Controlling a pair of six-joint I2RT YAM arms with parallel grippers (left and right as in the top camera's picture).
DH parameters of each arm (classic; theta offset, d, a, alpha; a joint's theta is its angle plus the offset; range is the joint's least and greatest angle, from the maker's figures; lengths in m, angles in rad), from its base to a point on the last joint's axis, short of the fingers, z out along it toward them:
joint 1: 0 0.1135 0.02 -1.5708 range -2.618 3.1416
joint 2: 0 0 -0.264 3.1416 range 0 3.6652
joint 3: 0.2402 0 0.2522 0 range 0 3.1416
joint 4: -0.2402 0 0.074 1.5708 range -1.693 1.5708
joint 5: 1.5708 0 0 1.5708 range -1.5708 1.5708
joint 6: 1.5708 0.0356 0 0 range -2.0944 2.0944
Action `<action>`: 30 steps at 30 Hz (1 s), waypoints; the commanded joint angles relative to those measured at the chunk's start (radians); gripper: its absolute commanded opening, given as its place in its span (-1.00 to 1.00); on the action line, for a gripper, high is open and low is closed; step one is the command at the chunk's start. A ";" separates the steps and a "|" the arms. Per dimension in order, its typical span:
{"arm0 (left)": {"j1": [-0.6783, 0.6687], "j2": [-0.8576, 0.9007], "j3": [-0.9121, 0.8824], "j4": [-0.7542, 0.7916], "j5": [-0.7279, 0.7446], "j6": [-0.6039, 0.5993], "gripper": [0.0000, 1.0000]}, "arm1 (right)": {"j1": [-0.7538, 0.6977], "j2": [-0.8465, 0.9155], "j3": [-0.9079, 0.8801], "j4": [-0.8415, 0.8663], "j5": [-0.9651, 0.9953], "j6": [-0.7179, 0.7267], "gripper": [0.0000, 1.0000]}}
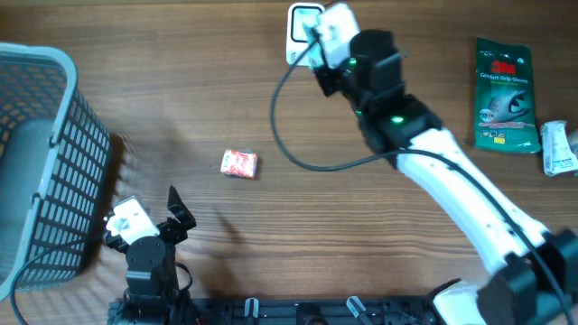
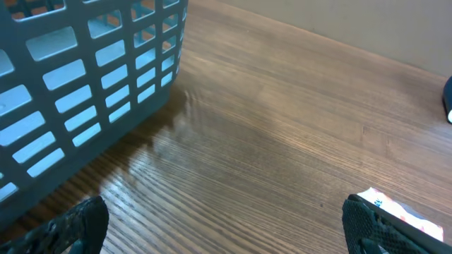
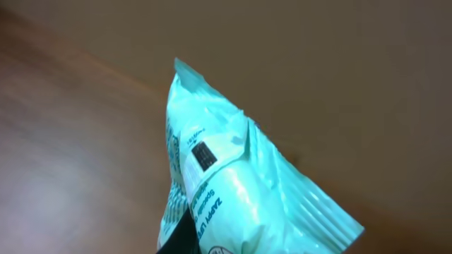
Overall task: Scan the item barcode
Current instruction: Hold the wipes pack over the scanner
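Right gripper pinches a mint-green packet, its print unreadable, at 12 o'clock beside a white square device; left gripper, jaws spread, sits at 7 o'clock by the grey basket. Red-and-white sachet at centre; green pack marked "3M Comfort Grip Gloves" and white packet at 3 o'clock.

I am working at what is looking like a mock shop checkout: a wooden table is carrying a grey shopping basket, a green packet of gloves and a small red packet.
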 commanded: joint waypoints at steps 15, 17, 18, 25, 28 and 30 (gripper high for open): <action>-0.004 -0.005 -0.006 0.004 0.008 0.020 1.00 | 0.015 0.625 0.111 0.978 0.261 -0.644 -0.91; -0.004 -0.005 -0.006 0.004 0.008 0.020 1.00 | 0.015 0.683 0.172 0.976 0.259 -0.645 -0.91; -0.004 -0.005 -0.006 0.004 0.008 0.020 1.00 | 0.015 0.719 0.216 0.973 0.259 -0.649 -0.91; -0.004 -0.005 -0.006 0.004 0.008 0.020 1.00 | 0.017 0.845 0.370 0.819 0.259 -0.652 -0.91; -0.004 -0.005 -0.006 0.004 0.008 0.020 1.00 | 0.029 0.846 0.370 0.722 0.259 -0.591 -0.91; -0.004 -0.005 -0.006 0.004 0.008 0.020 1.00 | 0.044 0.846 0.370 0.700 0.259 -0.582 -0.91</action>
